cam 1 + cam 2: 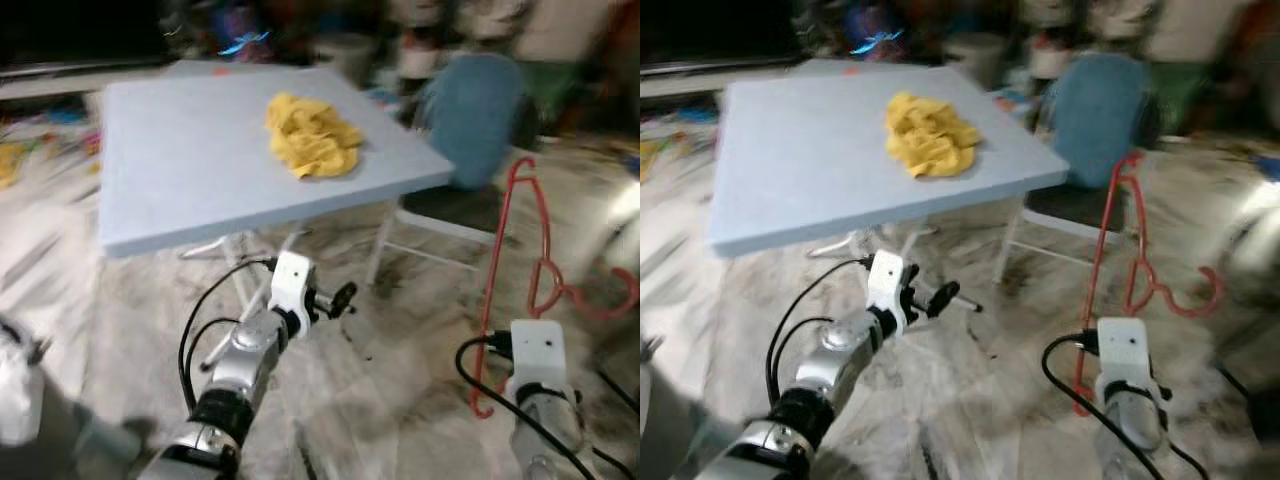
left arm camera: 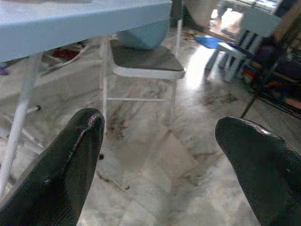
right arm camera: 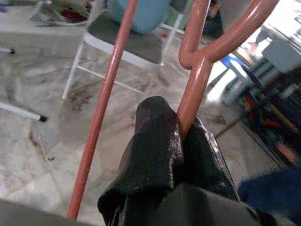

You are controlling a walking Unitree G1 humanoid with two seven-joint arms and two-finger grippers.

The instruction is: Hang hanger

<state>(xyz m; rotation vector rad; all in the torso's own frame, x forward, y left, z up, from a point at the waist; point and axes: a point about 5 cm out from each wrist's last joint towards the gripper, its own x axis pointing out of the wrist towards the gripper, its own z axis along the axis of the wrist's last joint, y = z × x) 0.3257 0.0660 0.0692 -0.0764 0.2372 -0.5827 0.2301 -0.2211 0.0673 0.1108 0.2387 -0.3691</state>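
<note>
A red plastic hanger (image 1: 505, 270) stands upright in front of my right arm, its hook (image 1: 610, 300) curling to the right. My right gripper (image 3: 181, 139) is shut on the hanger's rod (image 3: 195, 94) just below the hook neck. My left gripper (image 1: 335, 300) is raised over the floor below the table's front edge, open and holding nothing; its two fingers (image 2: 70, 165) are spread wide over the marble floor.
A light blue folding table (image 1: 180, 170) stands ahead with a crumpled yellow cloth (image 1: 312, 135) on it. A white-framed chair (image 1: 460, 205) with a blue back (image 1: 470, 115) stands right of the table. Clutter and furniture line the far side of the room.
</note>
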